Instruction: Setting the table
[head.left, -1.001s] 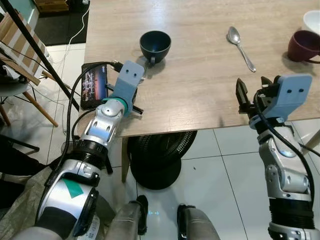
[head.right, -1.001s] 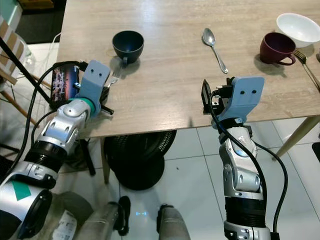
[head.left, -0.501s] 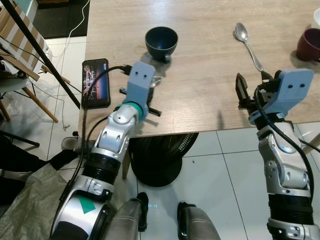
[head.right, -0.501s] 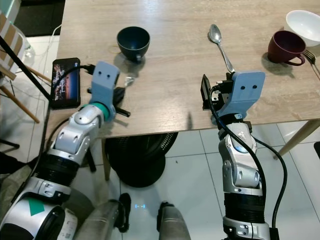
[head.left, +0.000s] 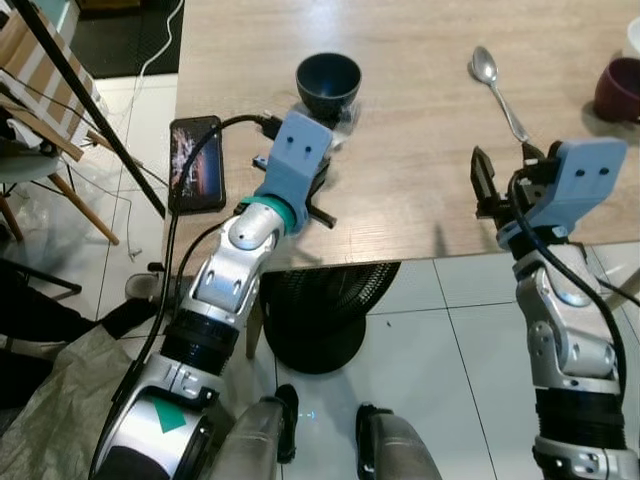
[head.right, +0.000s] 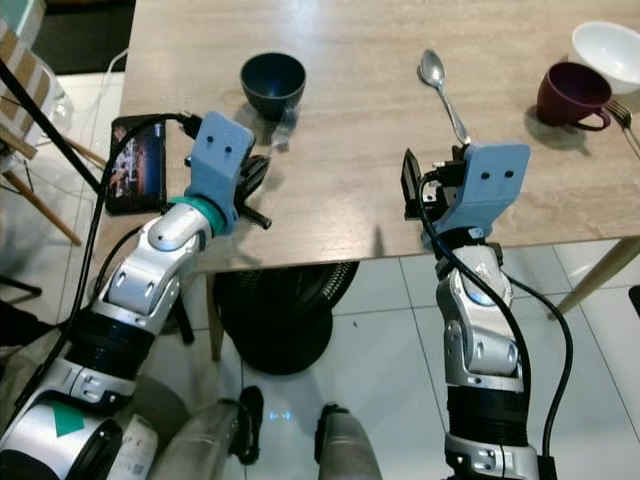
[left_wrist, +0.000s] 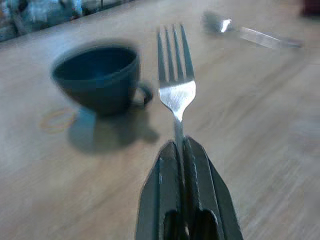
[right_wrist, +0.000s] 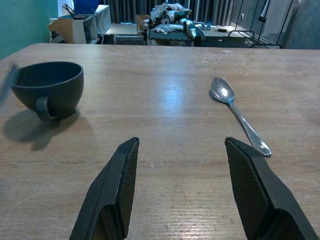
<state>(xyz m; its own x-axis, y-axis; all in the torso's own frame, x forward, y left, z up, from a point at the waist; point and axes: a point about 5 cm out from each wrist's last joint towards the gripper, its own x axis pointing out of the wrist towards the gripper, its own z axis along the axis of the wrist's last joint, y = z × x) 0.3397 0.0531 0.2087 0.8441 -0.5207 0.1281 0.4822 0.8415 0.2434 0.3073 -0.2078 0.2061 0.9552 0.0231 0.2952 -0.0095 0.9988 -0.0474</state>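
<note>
Left wrist view: a silver metal fork (left_wrist: 175, 90) is pinched by the left gripper (left_wrist: 183, 165), tines beside the dark blue ceramic cup (left_wrist: 98, 76) ahead.

You see two silver arms built of rounded, jointed segments, with ribbed black collars near the lower ends. The left arm (head.left: 225, 300) carries a teal ring just below its wrist housing and a green diamond-shaped mark on the lowest segment. Each wrist ends in a pale blue boxy housing with two small dark holes on its face. Black cables loop from each housing and run along the arm. The right arm (head.left: 565, 340) has the same silver shells. The fingers (right_wrist: 117, 192) are long, flat and black, with a fine textured inner face. Below, your two grey legs end in black feet.
</note>
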